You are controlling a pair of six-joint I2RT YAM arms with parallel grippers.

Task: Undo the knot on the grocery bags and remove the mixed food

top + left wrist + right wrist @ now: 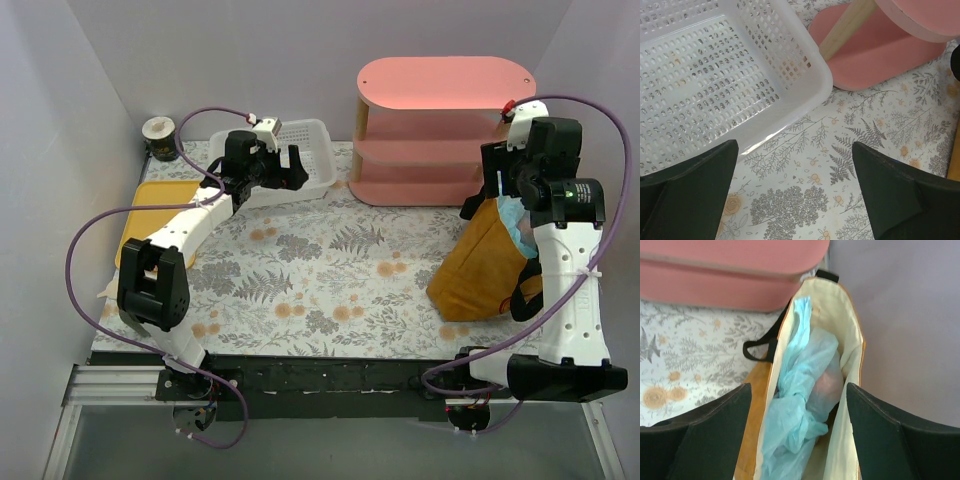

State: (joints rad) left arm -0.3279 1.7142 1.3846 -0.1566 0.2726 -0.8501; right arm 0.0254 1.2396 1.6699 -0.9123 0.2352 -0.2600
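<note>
Right gripper (799, 390) hangs wide open over the mouth of the brown tote (842, 325), fingers either side of the pale blue plastic bag (790, 425) inside. Something rounded, perhaps fruit, shows dimly through it. Left gripper (795, 145), also wide, hovers beside the white basket (822, 82).

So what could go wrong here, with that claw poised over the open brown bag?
The right gripper hangs open above the tote, aimed at the thin blue plastic bag inside. Closing there might pinch the cream lining too, or tear the film. Nothing holds the tote: the left gripper is open over by the white basket, so a pull could drag or tip the whole tote against the pink shelf.
</note>
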